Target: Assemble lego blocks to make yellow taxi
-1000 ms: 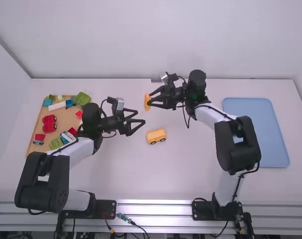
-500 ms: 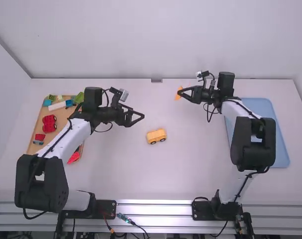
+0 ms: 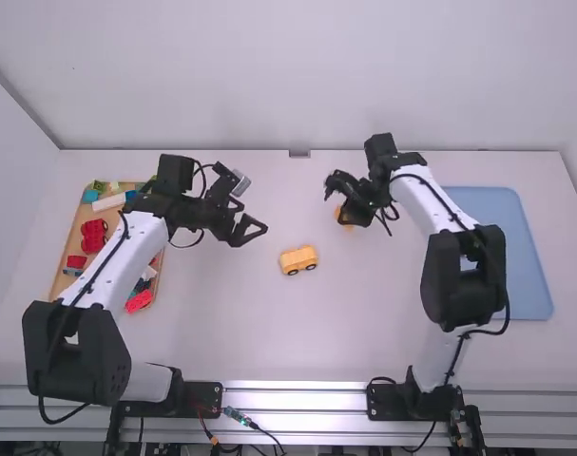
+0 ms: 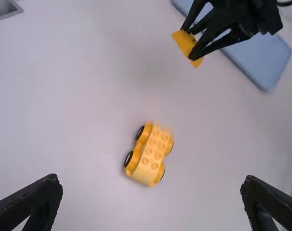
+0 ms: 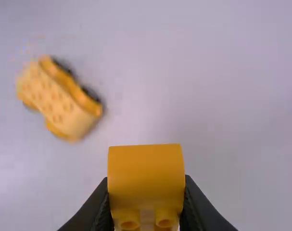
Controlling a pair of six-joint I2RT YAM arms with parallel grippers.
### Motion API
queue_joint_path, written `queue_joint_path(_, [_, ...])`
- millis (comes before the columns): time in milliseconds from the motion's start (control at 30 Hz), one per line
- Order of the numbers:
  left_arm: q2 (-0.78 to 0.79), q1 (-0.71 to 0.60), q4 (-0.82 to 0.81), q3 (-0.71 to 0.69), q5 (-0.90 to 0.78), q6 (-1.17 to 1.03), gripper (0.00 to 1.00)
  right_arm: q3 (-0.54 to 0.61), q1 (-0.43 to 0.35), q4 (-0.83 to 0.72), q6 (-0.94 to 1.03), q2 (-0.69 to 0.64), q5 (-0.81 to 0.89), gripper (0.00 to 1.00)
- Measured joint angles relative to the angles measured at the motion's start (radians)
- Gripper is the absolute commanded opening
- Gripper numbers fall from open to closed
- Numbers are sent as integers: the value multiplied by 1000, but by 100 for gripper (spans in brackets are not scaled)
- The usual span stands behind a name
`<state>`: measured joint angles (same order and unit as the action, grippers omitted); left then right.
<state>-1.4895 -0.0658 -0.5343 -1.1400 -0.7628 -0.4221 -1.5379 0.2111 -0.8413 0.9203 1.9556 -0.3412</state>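
Right claw (image 3: 353, 211) is clamped on one orange block (image 5: 146, 173), with a finger pressing on each side of it. The right wrist view shows the smooth curved face of this block and, at its lower part, two round knobs. In the high view, the block is farther from the camera than the yellow car base (image 3: 298, 259) and to the right of it. The two pieces are apart, not joined, and the block appears to be held above the white surface (image 3: 298, 342).

The car base stands near the middle of the surface, between the two arms. It has small knobs on its top, and two black wheels can be seen well on one of its sides in the left wrist view.

Left claw (image 3: 254, 218) has its fingers wide apart, with nothing between them. It is to the left of the car base and a little farther from the camera, not touching it.

At the left side lies a wooden tray (image 3: 71, 242), and the left arm passes over a part of it. On this tray there are a red toy (image 3: 94, 236), a white block (image 3: 108, 202), a blue block (image 3: 90, 196) and some other colored pieces. At the right side a blue tray (image 3: 521, 266) lies flat, partly behind the right arm.
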Motion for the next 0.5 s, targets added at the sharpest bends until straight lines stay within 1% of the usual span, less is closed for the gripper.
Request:
queue_joint_path(133, [0, -1, -30, 0, 7, -79, 99, 86, 35, 20, 128, 0, 171, 0])
queue_joint_path(167, [0, -1, -31, 0, 8, -89, 99, 98, 39, 26, 138, 0, 189, 0])
queue_joint_path(200, [0, -1, -31, 0, 9, -97, 99, 113, 45, 37, 151, 0, 212, 0])
queue_joint_path(233, [0, -1, -28, 0, 9, -111, 99, 151, 56, 72, 180, 0, 260, 0])
queue_joint_path(267, [0, -1, -28, 1, 9, -113, 99, 154, 57, 74, 182, 0, 263, 0])
queue_joint_path(367, [0, -1, -13, 13, 9, -129, 99, 252, 84, 153, 249, 0, 336, 0])
queue_joint_path(500, [0, -1, -7, 32, 9, -129, 99, 341, 112, 215, 306, 0, 372, 0])
